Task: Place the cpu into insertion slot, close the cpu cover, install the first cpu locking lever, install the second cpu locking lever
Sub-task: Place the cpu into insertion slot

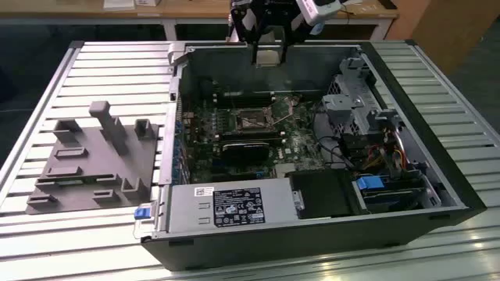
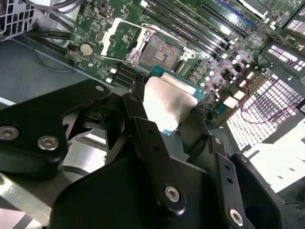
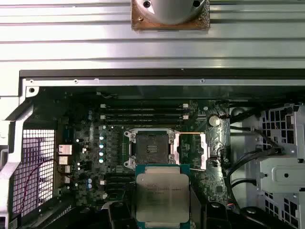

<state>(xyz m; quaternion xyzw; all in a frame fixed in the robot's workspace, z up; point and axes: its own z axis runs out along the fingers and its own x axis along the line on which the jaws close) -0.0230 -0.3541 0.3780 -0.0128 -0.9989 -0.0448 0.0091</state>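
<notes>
In the exterior view our black two-fingered pincer (image 1: 268, 54) hangs over the far wall of the open dark-grey computer case (image 1: 312, 237). It is closed on the cpu (image 1: 268, 57), a small flat square chip with a pale metal top. The insertion slot (image 1: 252, 119), a small square socket with a dark centre and silver rim, lies well below the pincer on the green motherboard (image 1: 301, 143).

In the second wrist view the cpu (image 2: 169, 102) is clamped by its edges between the fingers (image 2: 138, 107). The insertion slot (image 2: 162, 52) lies beyond the fingertips, apart from the chip. The cpu cover (image 2: 139, 44), a thin silver hinged frame, is swung open beside it.

In the first wrist view the chip (image 3: 162, 191) looks roughly square to the slot (image 3: 150, 145), with the cover (image 3: 204, 155) folded aside. We judge that we should keep the cpu level, hold its edges parallel to the rim, and lower it straight without sliding. We cannot tell which way its corner mark faces.
</notes>
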